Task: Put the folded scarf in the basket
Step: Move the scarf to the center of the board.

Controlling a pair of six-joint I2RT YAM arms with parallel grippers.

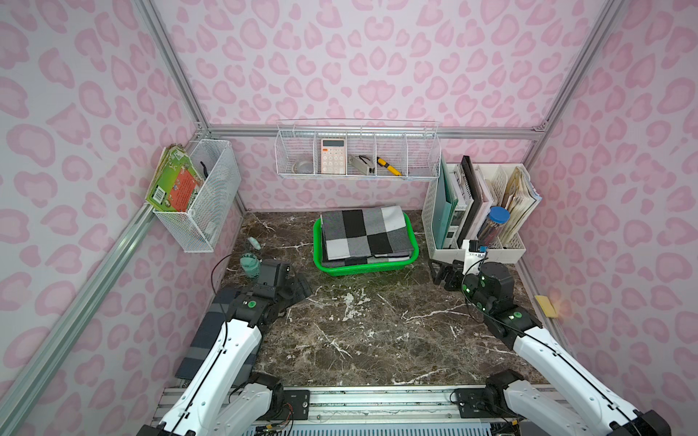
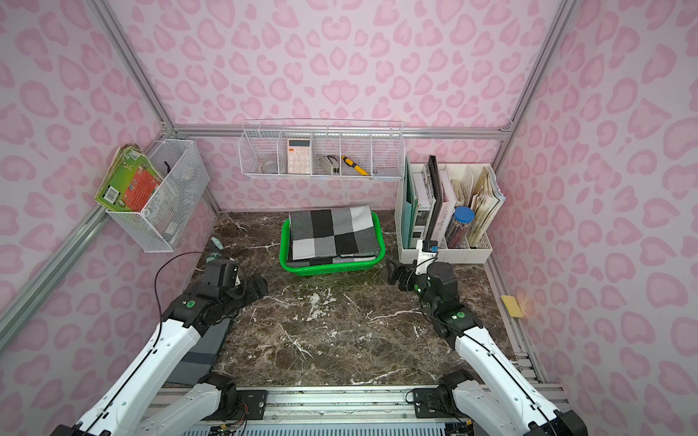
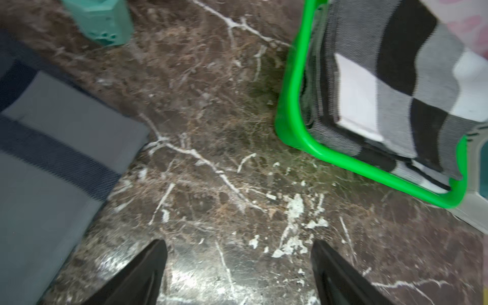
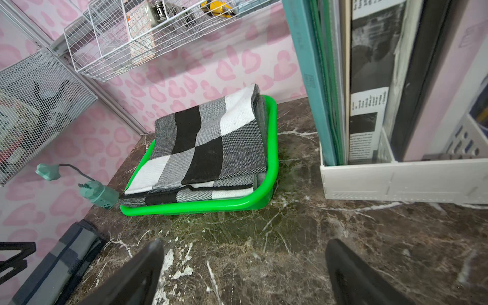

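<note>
Folded scarf [image 1: 362, 234] in basket [image 1: 363, 269], organiser [image 1: 506, 253] beside

Pink leopard-spot walls [image 1: 377, 56] close three sides of a white-veined marble desk [image 1: 377, 339]. A white wire shelf [image 1: 423, 158] hangs above its far edge; a file rack [image 1: 508, 253] stands in its far right corner.
</note>
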